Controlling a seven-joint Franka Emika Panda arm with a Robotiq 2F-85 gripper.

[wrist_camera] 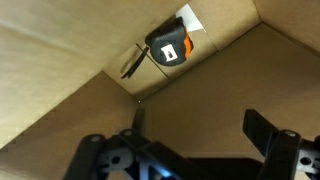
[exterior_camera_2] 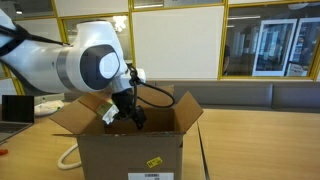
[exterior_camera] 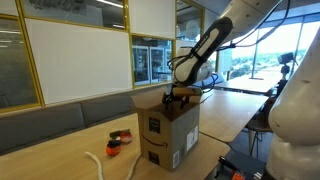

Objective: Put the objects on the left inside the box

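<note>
A brown cardboard box (exterior_camera: 170,135) stands open on the wooden table; it also shows in an exterior view (exterior_camera_2: 140,155). My gripper (exterior_camera: 180,94) is lowered into the box's open top (exterior_camera_2: 128,115). In the wrist view the gripper (wrist_camera: 200,130) is open and empty above the box floor. A black and orange object (wrist_camera: 170,48) lies in the far corner of the box, beside a white slip. On the table to the left of the box lie a red and black object (exterior_camera: 121,137), a small orange object (exterior_camera: 113,151) and a white rope (exterior_camera: 108,165).
The white rope also shows beside the box (exterior_camera_2: 68,156). The box flaps (exterior_camera_2: 192,108) stand up around the gripper. A laptop (exterior_camera_2: 15,108) sits at the table's far edge. A padded bench and glass walls run behind the table.
</note>
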